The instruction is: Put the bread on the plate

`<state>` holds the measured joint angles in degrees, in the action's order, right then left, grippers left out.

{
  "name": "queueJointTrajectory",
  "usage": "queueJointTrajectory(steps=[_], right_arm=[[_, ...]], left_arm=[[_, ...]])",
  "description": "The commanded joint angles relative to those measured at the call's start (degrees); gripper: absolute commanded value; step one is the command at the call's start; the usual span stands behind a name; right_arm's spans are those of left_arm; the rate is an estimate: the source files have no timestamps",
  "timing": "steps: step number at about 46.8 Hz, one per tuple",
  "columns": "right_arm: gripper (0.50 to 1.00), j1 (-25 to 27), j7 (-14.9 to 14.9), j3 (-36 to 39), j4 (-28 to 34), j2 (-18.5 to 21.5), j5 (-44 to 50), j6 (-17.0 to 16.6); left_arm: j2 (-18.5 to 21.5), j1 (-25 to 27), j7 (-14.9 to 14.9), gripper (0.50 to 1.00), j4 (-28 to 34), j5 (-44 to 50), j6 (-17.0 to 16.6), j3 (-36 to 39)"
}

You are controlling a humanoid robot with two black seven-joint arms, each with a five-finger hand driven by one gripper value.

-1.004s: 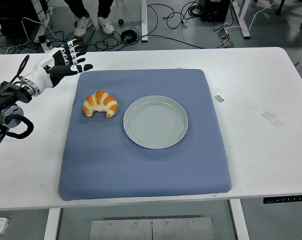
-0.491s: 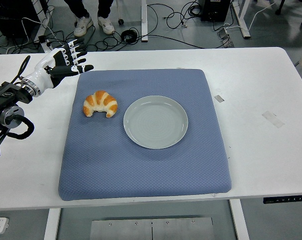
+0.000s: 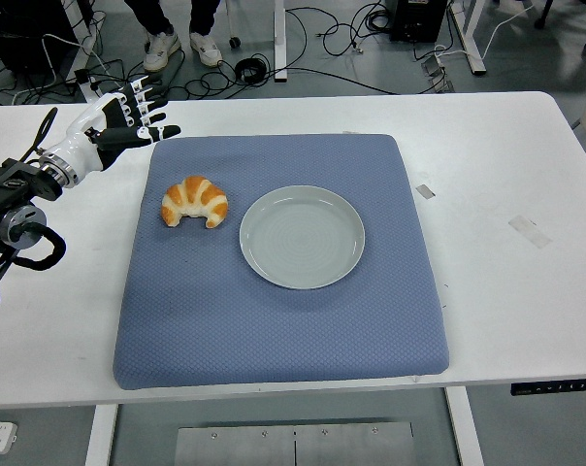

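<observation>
Left hand [image 3: 118, 121], white-backed with black fingers, is hovering over the bare white table [image 3: 506, 175] just off the far left corner of the quilted blue square mat [image 3: 274, 330]. Its fingers [image 3: 149, 110] are spreading apart and gripping nothing (palm side is facing the mat). The black left arm [image 3: 16, 209] is entering from the left edge with a loop of cable hanging at the wrist.

The golden-brown curved croissant [image 3: 194, 201] is lying on the left part of the mat, horns pointing toward the near edge. It is sitting just beside the round pale grey ceramic plate [image 3: 302, 236], apart from its rim and not touching it. The plate is sitting near the mat's middle, holding nothing.

A person's feet in white sneakers [image 3: 181, 47] are showing on the floor beyond the table's far edge, among black cables [image 3: 322, 39].
</observation>
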<state>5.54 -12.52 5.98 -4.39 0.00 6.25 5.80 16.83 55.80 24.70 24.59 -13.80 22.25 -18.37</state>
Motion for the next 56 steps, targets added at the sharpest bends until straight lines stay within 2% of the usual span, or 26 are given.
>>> queueJointTrajectory(steps=[1,56], right_arm=[[1.000,0.00,0.04,0.00,0.00,0.00,-0.01,0.00],[1.000,-0.09,-0.05,0.00,-0.09,0.00,-0.01,0.00]], left_arm=[[-0.04,0.01,0.00,0.974,0.02,0.00,-0.02,0.00],[-0.83,0.10,0.00,0.972,0.02,0.00,0.25,0.09]])
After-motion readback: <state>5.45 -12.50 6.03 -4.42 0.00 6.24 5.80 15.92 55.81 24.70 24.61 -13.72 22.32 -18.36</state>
